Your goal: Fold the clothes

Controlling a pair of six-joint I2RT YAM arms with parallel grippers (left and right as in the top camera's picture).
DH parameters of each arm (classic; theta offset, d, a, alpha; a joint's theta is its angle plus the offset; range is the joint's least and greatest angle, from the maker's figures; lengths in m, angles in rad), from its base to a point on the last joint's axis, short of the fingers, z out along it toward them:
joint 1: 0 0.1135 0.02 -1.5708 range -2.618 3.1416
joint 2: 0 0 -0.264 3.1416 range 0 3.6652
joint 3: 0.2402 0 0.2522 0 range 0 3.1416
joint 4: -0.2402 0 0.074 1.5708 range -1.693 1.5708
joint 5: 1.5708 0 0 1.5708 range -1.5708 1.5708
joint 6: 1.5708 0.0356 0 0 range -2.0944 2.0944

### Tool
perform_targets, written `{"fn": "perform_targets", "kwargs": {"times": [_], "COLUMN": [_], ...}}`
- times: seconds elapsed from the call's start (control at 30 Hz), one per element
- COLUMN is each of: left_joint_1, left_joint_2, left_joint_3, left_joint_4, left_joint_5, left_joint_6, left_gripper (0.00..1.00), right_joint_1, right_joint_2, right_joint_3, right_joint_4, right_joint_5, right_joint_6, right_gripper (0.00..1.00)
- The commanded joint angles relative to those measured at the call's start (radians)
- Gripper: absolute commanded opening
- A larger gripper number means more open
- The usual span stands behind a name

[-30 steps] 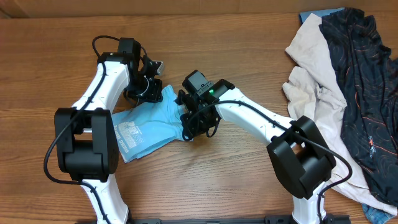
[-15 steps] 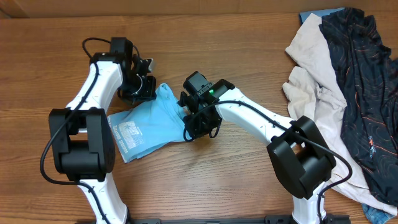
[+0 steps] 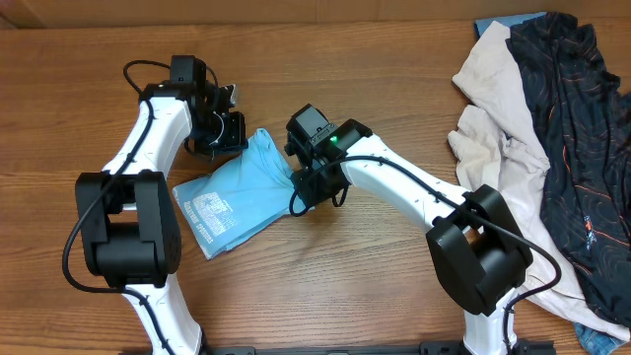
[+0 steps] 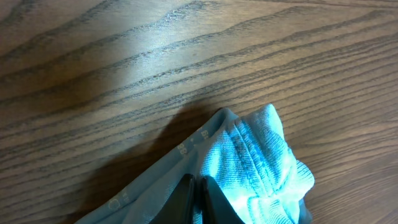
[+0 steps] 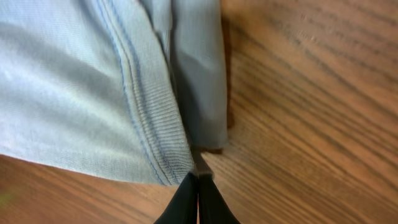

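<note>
The light blue T-shirt (image 3: 232,197) with white lettering lies part-folded and bunched on the wooden tabletop (image 3: 394,69), left of centre, between the two arms. The left claw (image 4: 196,198) is pinched together on its ribbed far corner. The right claw (image 5: 198,196) is clamped on the stitched hem at its right edge. Well apart, at the tabletop's right end, a cream garment (image 3: 483,128) lies heaped beside and partly under a black orange-lined garment (image 3: 572,108).

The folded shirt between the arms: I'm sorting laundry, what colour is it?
The folded T-shirt is light blue with white lettering; clearest overhead.
</note>
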Motion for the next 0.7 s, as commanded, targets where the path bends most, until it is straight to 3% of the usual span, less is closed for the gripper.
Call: {"fn": "perform_targets", "kwargs": {"times": [0.0,0.37,0.67], "left_joint_1": [0.008,-0.001,-0.017], "left_joint_2": [0.006,0.006,0.006], "left_joint_3": [0.021,0.021,0.009], "left_joint_4": [0.001,0.057,0.069], "left_joint_5": [0.024,-0.034,-0.065], "left_joint_6": [-0.014,-0.031,-0.033], "left_gripper": [0.09,0.16,0.17], "right_joint_1": [0.001,0.001,0.001], "right_joint_2": [-0.029,0.000,0.098], "right_joint_3": [0.024,0.016,0.016], "right_joint_4": [0.013,-0.012,0.041], "right_joint_5": [0.030,0.030,0.031], "right_joint_6": [-0.010,-0.006,-0.006], "right_gripper": [0.04,0.04,0.05]}}
